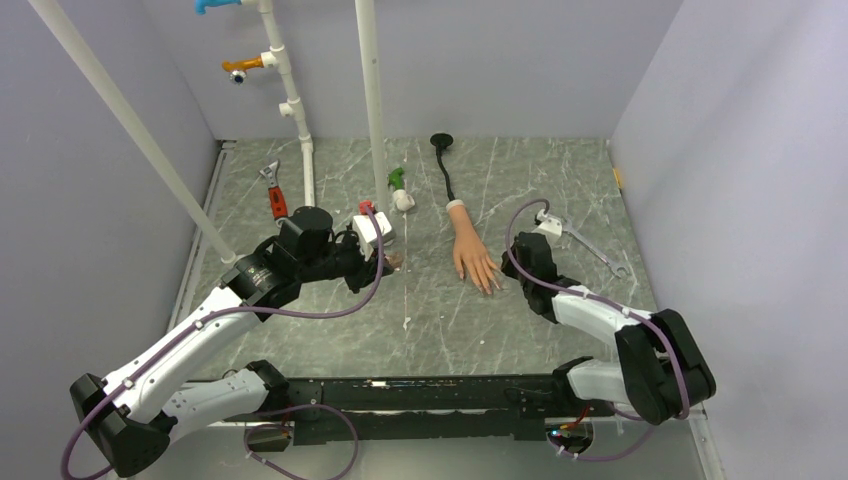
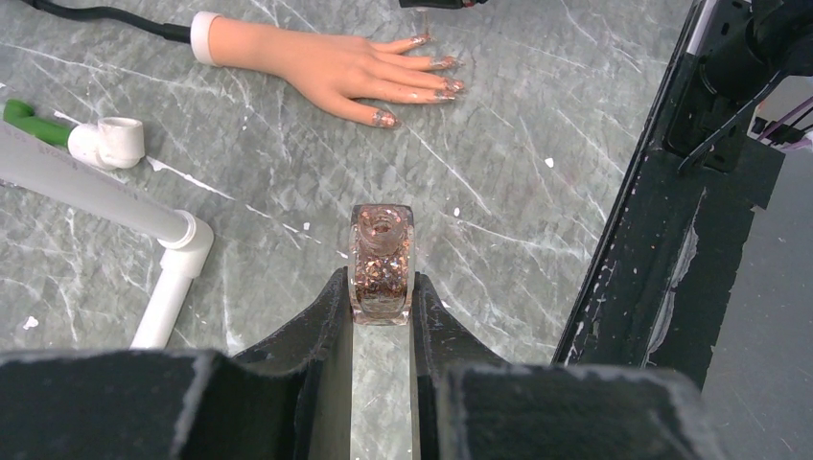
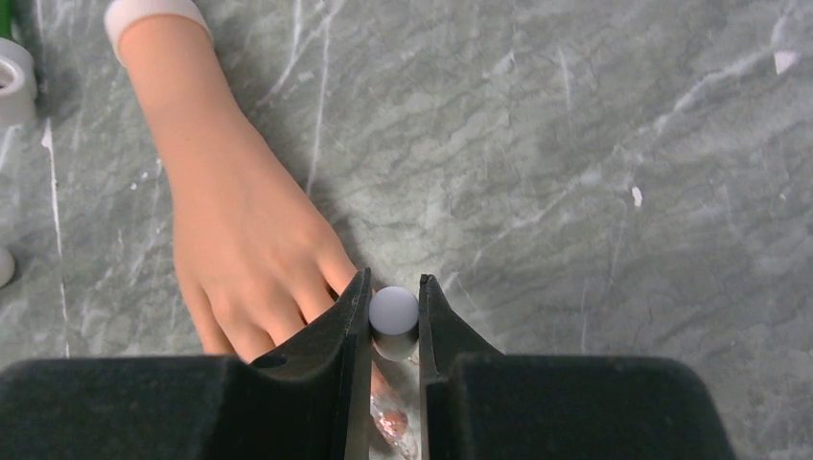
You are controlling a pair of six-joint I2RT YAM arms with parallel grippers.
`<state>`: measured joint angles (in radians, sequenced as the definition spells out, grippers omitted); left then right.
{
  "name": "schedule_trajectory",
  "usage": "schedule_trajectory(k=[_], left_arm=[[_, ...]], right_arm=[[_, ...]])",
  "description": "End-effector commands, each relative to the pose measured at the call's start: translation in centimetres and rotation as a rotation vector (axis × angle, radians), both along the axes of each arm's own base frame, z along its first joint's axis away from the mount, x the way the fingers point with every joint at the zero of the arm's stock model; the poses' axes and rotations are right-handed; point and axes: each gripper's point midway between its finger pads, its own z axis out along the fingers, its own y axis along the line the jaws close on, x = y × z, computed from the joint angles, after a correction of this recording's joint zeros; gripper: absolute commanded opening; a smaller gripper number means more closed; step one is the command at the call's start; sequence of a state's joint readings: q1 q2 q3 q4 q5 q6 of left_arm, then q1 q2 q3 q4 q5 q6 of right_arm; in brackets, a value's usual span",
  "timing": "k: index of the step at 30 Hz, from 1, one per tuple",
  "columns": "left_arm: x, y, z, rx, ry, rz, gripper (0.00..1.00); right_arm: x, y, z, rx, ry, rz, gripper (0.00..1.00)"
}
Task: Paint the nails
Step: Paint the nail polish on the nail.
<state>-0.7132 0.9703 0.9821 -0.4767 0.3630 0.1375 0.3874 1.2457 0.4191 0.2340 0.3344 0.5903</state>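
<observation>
top external view: we see a marbled grey-green table (image 1: 430, 330) with a flesh-coloured mannequin hand (image 1: 468, 250) lying flat near the centre. its black stem runs toward 12 o'clock and its fingers point toward 5 o'clock. the nails (image 2: 443, 94) tip those fingers, and in the left wrist view they already carry a coppery glitter.

the right gripper (image 3: 394, 278) is closed tight on a small white cap (image 3: 394, 310), with a glittery brush tip (image 3: 391, 422) hanging below it, right over the fingertips. the left gripper (image 2: 382, 283) sits at 9 o'clock of the mannequin hand, well apart from it. it is clamped on an uncapped glitter polish bottle (image 2: 382, 259), which it holds upright with the mouth open.

we judge three risks. the brush is very close to the skin, so a small sideways slip would smear polish onto the finger rather than the nail. nothing visibly pins the rubber hand down, so pressing too hard could slide it. the open bottle would spill if the left wrist rolled.

the right arm reaches in from 5 o'clock, elbow folded and wrist angled down. the left arm stretches from 7 o'clock toward the centre.
</observation>
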Motion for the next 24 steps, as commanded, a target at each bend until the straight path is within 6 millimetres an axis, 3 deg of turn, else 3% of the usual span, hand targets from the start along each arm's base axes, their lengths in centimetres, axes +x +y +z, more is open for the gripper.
schedule_trajectory(k=[1, 24], left_arm=[[0.4, -0.2, 3.2, -0.055, -0.082, 0.008, 0.00], [0.3, -0.4, 3.0, -0.051, -0.072, -0.002, 0.00]], right_arm=[[2.3, 0.6, 2.7, 0.006, -0.080, -0.001, 0.00], [0.6, -0.2, -0.3, 0.001, -0.015, -0.023, 0.00]])
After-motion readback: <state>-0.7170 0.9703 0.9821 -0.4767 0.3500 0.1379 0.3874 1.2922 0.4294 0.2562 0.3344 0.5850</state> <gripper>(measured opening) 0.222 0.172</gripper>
